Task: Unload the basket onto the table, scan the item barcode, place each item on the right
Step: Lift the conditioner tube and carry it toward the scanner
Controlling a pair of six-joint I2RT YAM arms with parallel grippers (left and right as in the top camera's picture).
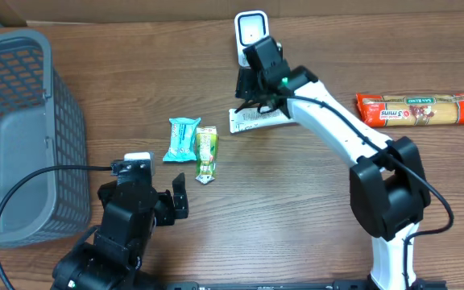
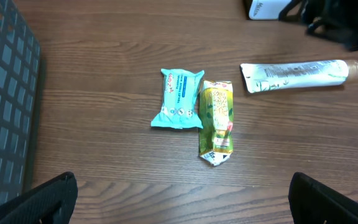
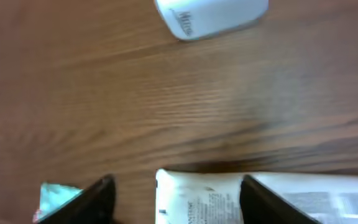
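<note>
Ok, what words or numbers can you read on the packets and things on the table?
"3 mins": on the red pasta packet.
On the white tube: lines of print, too small to read.
On the teal packet and the green packet: print too small to read.
On the white scanner: one word, too blurred to read.

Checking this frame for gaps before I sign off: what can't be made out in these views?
Barcode on the white tube: print too small in the left wrist view, blurred in the right wrist view.
Whether the right tool touches the tube: overhead, the right arm covers it; the right wrist view is blurred and cut off below.
Scanner: base hidden by the right arm overhead.
Basket: cut by the overhead view's left edge.
</note>
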